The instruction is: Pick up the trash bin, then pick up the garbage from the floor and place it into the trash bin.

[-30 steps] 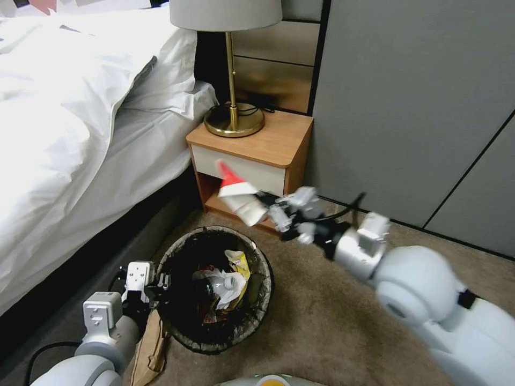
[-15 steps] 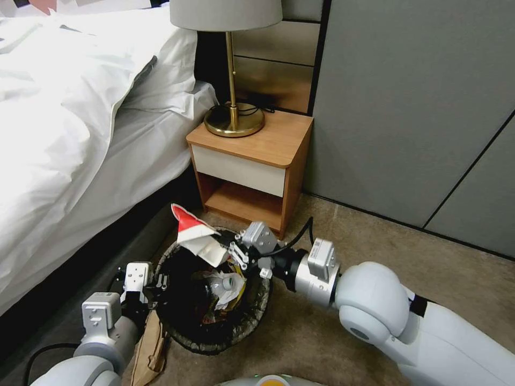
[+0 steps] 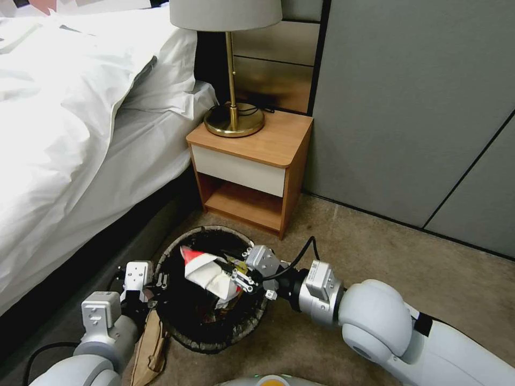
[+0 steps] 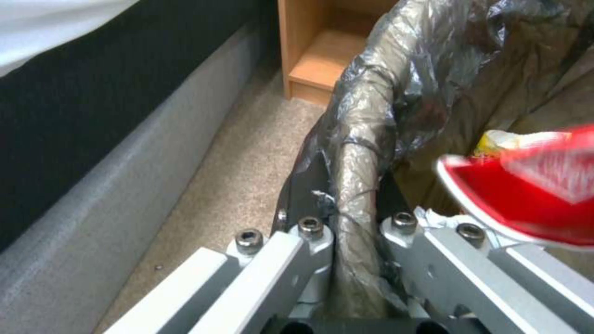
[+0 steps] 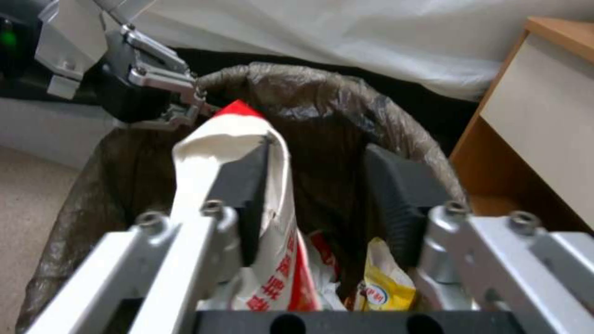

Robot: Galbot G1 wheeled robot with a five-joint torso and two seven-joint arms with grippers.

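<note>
The trash bin [image 3: 252, 316], a round bucket lined with a dark bag, stands on the carpet beside the bed. My left gripper [image 3: 154, 284] is shut on its bagged rim [image 4: 359, 153], seen close in the left wrist view [image 4: 358, 225]. My right gripper [image 3: 238, 273] hangs over the bin's mouth with its fingers apart [image 5: 315, 162]. A red and white crumpled packet [image 3: 204, 268] drapes over one finger [image 5: 248, 185] inside the rim. A yellow snack wrapper [image 5: 384, 283] and other litter lie in the bin. A brown paper bag [image 3: 150, 348] lies on the floor by my left arm.
A wooden nightstand [image 3: 252, 161] with a brass lamp [image 3: 233, 118] stands just behind the bin. The bed [image 3: 70, 134] runs along the left. Grey wall panels [image 3: 418, 107] close the back right. Open carpet [image 3: 365, 241] lies to the right.
My right gripper carried the red and white packet down from in front of the nightstand to the bin's mouth. The left gripper and the bin stayed put.
</note>
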